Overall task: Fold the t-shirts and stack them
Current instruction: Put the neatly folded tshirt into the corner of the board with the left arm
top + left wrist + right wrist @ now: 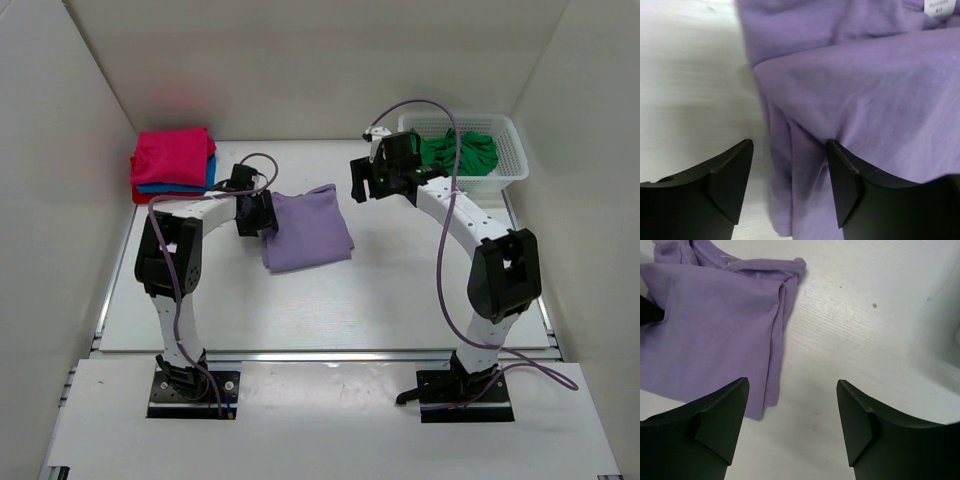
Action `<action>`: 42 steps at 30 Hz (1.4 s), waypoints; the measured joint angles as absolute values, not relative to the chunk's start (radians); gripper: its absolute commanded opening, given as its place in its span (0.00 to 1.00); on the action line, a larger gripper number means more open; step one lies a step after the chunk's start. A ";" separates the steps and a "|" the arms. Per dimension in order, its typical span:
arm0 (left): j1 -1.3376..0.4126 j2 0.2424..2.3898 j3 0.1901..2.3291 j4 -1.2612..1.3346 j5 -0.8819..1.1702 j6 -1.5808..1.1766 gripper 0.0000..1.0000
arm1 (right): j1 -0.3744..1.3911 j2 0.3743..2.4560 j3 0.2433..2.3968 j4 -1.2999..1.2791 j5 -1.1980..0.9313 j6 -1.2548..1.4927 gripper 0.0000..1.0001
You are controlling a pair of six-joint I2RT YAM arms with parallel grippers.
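A folded lilac purple t-shirt (308, 232) lies at the table's middle. My left gripper (257, 216) is open at its left edge. In the left wrist view (790, 185) the jaws straddle the tee's folded edge (805, 165), one finger over cloth and one over bare table. My right gripper (366, 181) is open and empty, held above the table to the right of the lilac tee (715, 330). In the right wrist view it (792, 420) is over bare table. A stack with the magenta pink tee (172, 155) on top, then blue (211, 171) and red (148, 197), sits at back left. A green tee (462, 152) lies crumpled in the basket.
A white lattice basket (516, 152) stands at the back right, just behind the right arm. White walls enclose the table on the left, back and right. The stack sits close to the left wall.
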State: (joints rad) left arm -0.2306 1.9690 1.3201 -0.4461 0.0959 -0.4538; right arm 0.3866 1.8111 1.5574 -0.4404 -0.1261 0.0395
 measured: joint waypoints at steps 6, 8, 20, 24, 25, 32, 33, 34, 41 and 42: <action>-0.315 2.038 1.443 -0.590 0.040 -0.425 0.65 | 0.344 1.731 1.422 -0.409 -0.154 0.062 0.69; -0.337 2.074 1.504 -0.656 0.002 -0.411 0.49 | 0.335 1.716 1.404 -0.406 -0.159 0.065 0.69; -0.305 2.080 1.542 -0.791 -0.073 -0.356 0.00 | 0.251 1.575 1.299 -0.342 -0.242 0.087 0.70; -0.237 2.058 1.554 -0.860 -0.130 -0.323 0.00 | 0.239 1.565 1.292 -0.336 -0.264 0.088 0.70; -0.223 2.060 1.589 -0.892 -0.159 -0.310 0.00 | 0.239 1.564 1.290 -0.335 -0.268 0.090 0.69; -0.223 2.183 2.192 -1.064 -0.369 -0.213 0.00 | 0.241 1.560 1.288 -0.336 -0.296 0.102 0.70; -0.225 2.221 2.303 -1.085 -0.389 -0.202 0.00 | 0.241 1.560 1.288 -0.336 -0.298 0.102 0.70; -0.224 2.251 2.385 -1.094 -0.402 -0.195 0.00 | 0.241 1.560 1.289 -0.337 -0.302 0.102 0.70; -0.138 2.345 2.575 -1.097 -0.410 -0.164 0.00 | 0.241 1.549 1.303 -0.350 -0.324 0.110 0.70; -0.120 2.355 2.593 -1.098 -0.408 -0.161 0.00 | 0.242 1.545 1.306 -0.350 -0.327 0.111 0.70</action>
